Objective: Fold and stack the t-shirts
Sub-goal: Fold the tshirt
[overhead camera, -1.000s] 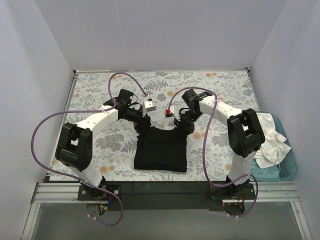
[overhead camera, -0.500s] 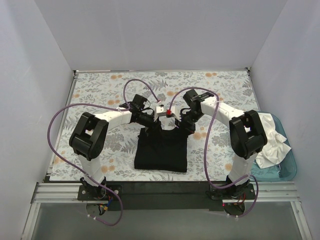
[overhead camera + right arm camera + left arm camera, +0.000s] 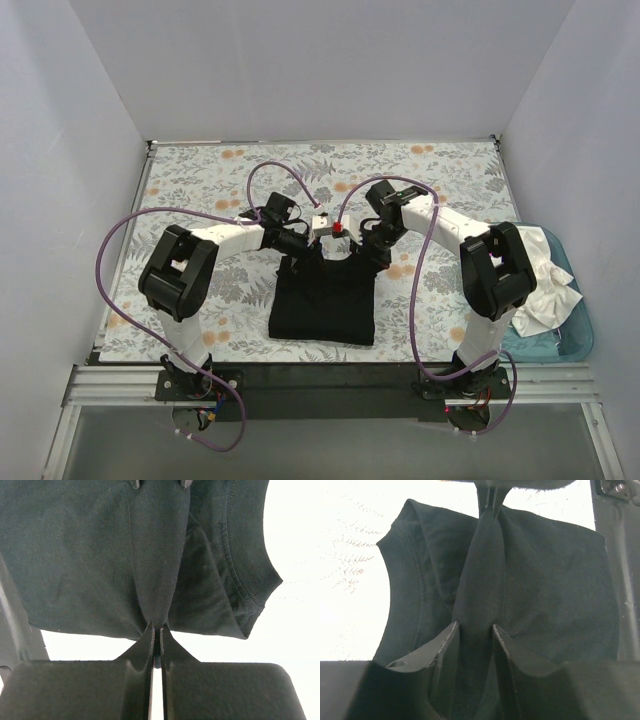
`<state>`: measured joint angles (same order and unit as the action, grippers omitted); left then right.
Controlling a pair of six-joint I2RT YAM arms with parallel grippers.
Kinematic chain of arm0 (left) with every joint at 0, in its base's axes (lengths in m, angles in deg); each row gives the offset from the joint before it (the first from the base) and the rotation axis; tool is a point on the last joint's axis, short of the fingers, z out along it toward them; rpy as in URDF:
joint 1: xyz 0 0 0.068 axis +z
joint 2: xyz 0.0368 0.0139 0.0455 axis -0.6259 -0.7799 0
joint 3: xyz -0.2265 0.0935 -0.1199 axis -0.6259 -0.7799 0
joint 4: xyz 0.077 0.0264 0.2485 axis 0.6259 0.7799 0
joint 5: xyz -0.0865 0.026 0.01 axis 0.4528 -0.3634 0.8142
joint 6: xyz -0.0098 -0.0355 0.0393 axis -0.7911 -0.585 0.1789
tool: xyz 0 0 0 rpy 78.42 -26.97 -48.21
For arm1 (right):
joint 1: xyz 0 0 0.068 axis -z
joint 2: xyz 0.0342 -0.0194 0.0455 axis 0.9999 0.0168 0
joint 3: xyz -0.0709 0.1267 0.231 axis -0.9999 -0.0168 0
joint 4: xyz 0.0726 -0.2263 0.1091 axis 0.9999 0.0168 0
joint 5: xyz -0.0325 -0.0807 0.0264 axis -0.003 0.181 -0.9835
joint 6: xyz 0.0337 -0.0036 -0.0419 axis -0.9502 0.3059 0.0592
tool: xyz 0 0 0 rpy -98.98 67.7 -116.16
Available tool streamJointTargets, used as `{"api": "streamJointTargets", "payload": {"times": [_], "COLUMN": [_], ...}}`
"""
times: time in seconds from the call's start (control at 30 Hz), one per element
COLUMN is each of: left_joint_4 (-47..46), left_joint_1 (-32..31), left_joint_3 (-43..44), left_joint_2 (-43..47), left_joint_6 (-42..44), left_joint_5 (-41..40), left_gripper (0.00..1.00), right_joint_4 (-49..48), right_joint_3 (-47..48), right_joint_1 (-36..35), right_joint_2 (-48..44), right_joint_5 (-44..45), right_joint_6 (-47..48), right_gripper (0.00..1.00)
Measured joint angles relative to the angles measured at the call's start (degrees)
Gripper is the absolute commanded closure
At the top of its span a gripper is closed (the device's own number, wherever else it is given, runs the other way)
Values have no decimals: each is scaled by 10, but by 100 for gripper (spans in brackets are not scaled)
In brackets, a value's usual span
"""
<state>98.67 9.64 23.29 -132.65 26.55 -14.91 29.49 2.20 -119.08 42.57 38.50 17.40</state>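
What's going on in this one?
A black t-shirt lies on the floral cloth, partly folded. The right end effector is shut on a raised ridge of fabric near the shirt's far edge. The left end effector straddles the same ridge; whether it grips is unclear. White shirts sit in the teal tub on the right.

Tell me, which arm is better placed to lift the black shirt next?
Right. The right gripper is pinched shut on a ridge of the shirt; the left gripper straddles the same ridge with jaws wider, its grip unsure.
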Motion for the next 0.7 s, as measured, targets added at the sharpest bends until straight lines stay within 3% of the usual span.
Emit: {"api": "streamJointTargets", "payload": {"times": [0.17,0.3,0.4,0.47,0.5,0.7], "left_joint_4": [-3,-4,-5,-8,-9,-31], "left_joint_1": [0,-3,-3,-4,-4,-16], "left_joint_3": [-4,-12,-24,-36,-42,-80], "left_joint_2": [0,6,21,32,38,63], "left_joint_6": [-3,-8,-10,-10,-10,-9], "left_joint_5": [6,10,10,10,10,-26], "left_gripper": [83,100,100,100,100,100], "right_joint_4": [-2,-7,-14,-14,-17,-27], "right_joint_3": [-3,-12,-18,-18,-18,-18], "right_joint_1": [-1,-1,-1,-1,-1,18], "right_joint_2": [-2,-8,-15,-17,-19,-35], "right_joint_5": [3,4,3,3,1,-30], "right_joint_6": [-2,-4,-10,-16,-21,-54], "right_gripper": [99,99,97,82,69,58]}}
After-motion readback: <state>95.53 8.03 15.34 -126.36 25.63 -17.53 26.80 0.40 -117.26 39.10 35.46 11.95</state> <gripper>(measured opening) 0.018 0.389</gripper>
